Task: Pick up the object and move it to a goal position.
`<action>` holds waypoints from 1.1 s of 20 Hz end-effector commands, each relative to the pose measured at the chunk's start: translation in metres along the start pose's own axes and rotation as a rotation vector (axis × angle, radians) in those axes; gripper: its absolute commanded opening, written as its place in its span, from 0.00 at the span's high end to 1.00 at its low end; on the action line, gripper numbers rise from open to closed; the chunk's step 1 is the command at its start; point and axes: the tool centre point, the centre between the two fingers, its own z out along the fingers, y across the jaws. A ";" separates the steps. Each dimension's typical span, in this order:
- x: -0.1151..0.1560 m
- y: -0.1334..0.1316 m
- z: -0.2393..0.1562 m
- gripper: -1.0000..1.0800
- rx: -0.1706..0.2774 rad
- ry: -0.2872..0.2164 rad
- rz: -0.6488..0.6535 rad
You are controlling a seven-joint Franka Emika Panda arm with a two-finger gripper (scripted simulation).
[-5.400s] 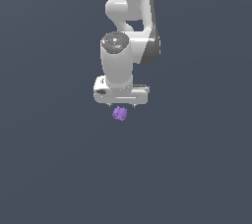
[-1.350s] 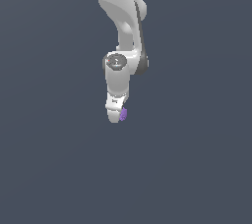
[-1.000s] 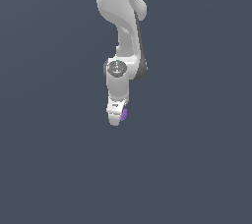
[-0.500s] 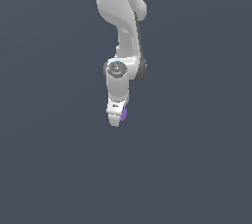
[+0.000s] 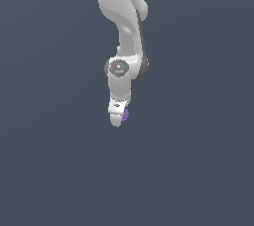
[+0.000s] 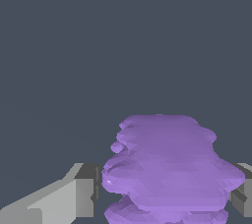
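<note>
Plainly, the hand [image 5: 119, 117] is closed on the purple bumpy object [image 6: 170, 169], fingers [image 6: 81, 191] pressing both sides.

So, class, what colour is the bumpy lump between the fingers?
Purple: the lump shows best in the wrist view.
</note>
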 end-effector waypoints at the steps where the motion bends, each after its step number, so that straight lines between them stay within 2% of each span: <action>1: 0.004 -0.001 -0.009 1.00 -0.001 0.000 -0.001; 9: 0.026 -0.008 -0.061 1.00 0.000 -0.001 -0.002; 22: 0.086 -0.025 -0.200 1.00 0.001 0.001 -0.004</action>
